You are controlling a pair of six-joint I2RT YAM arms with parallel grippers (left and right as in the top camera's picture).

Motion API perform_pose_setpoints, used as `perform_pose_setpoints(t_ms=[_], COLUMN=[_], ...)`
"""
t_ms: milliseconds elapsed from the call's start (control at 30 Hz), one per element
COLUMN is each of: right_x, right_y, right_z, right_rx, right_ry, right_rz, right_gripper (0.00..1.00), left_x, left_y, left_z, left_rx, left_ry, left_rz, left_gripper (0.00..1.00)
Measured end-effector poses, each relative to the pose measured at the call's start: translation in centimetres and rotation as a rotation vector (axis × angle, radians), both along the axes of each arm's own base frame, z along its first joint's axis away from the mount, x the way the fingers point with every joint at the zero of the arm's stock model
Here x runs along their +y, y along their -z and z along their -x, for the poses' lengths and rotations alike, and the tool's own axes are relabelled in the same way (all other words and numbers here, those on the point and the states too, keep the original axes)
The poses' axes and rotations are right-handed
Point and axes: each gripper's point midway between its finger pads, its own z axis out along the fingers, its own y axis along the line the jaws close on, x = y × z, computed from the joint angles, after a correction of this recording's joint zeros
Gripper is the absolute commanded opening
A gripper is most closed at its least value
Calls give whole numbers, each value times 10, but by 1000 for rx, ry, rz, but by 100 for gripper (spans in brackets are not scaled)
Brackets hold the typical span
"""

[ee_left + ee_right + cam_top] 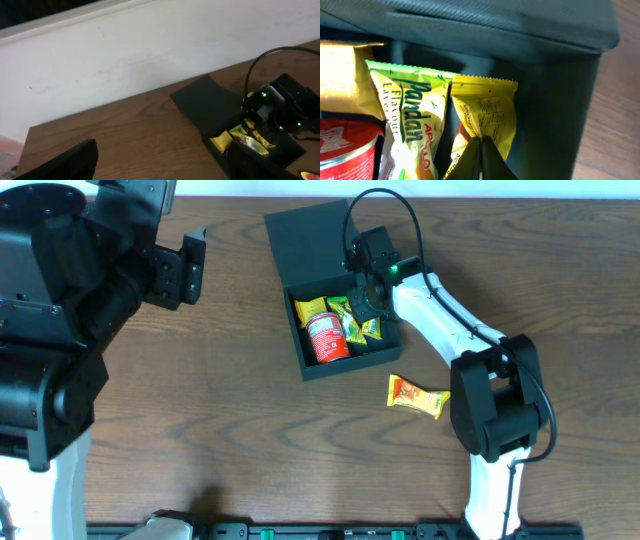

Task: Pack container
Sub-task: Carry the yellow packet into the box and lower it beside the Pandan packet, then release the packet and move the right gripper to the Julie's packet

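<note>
Wood-grain bench point(250, 440), container part packed

Near the far edge's middle we see the matte teal container point(345, 367), flap point(305, 238) thrown back for access. Our right gripper point(480, 150) reaches inside, tips pressed together, seemingly pinching a crinkled yellow packet point(487, 112) upright against its wall, beside a glossy pandan packet point(412, 120) and red can point(345, 150). Our left gripper point(195, 265) hangs spread toward the left edge

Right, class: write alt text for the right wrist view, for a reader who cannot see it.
The right end effector, closed, seems to pinch a yellow snack packet standing inside the dark teal-green cardboard container, beside a green Pandan packet and a red cylindrical can.
</note>
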Motion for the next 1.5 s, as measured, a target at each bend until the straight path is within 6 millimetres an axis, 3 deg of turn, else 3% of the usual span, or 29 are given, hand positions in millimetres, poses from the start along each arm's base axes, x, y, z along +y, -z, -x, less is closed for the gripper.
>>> perform_pose_setpoints(t_ms=[67,167,433,567,633,733,767,867,933,1200,1267,1300,1333,1367,1500], right_x=[-1,1,-4,-3,-4,-13,-20,-39,-50,-68,-75,-79,-86,-91,-102], right_y=[0,0,2,-32,-66,-122,-140,-165,-170,-148,-147,-148,-151,-155,-158], right_z=[0,0,22,23,27,50,66,110,136,182,202,216,235,245,267], right_rx=[-2,-3,93,57,22,-2,6,70,138,212,181,148,103,62,-151], right_ry=[9,10,0,-16,-24,-40,-53,-88,-112,-147,-153,-153,-148,-130,-22], right_rz=[3,-1,16,-4,-19,-23,-14,25,57,104,102,93,76,56,-67], right_gripper=[47,61,61,60,59,61,61,63,63,66,72,79,95,99,99], left_x=[0,0,0,0,0,0,0,1,1,1,1,1,1,1,0], left_y=[0,0,0,0,0,2,3,10,14,16,15,15,14,12,-5], left_z=[0,0,0,0,0,1,1,5,7,8,8,8,7,6,0], left_rx=[0,-1,-2,-1,-1,5,12,44,60,69,65,62,56,46,-32], left_ry=[0,2,4,4,4,4,4,4,4,6,12,14,18,21,26], left_rz=[0,-3,-7,-7,-7,-8,-9,-15,-18,-23,-34,-38,-45,-50,-49], left_gripper=[83,84,84,84,84,84,83,83,83,84,84,85,85,87,88])
